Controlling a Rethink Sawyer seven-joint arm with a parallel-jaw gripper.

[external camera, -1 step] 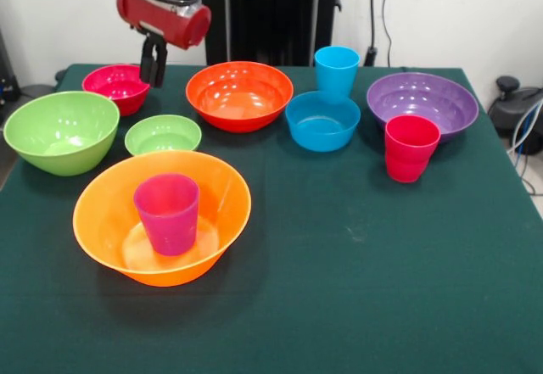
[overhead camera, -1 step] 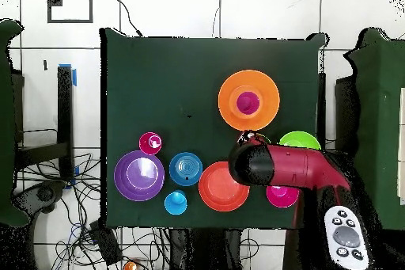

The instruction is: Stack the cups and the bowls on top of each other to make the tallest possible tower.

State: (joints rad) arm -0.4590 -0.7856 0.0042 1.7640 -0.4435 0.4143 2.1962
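Lg orange bowl [external camera, -1 step: 102, 221] sitting at table front, glossy, holding purple-magenta cup [external camera, -1 step: 167, 213] upright inside. Other bowls and cups standing apart behind it, nothing else stacked. Gripper [external camera, -1 step: 153, 73] hanging over pink-red bowl [external camera, -1 step: 114, 86]; fingers looking nearly closed, gripping nothing.

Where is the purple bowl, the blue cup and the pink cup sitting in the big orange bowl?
purple bowl [external camera, -1 step: 422, 103]: front view, inner wall.
blue cup [external camera, -1 step: 336, 70]: front view, outer side.
pink cup [external camera, -1 step: 168, 217]: front view, outer side.
orange bowl [external camera, -1 step: 102, 200]: front view, inner wall left of the cup.
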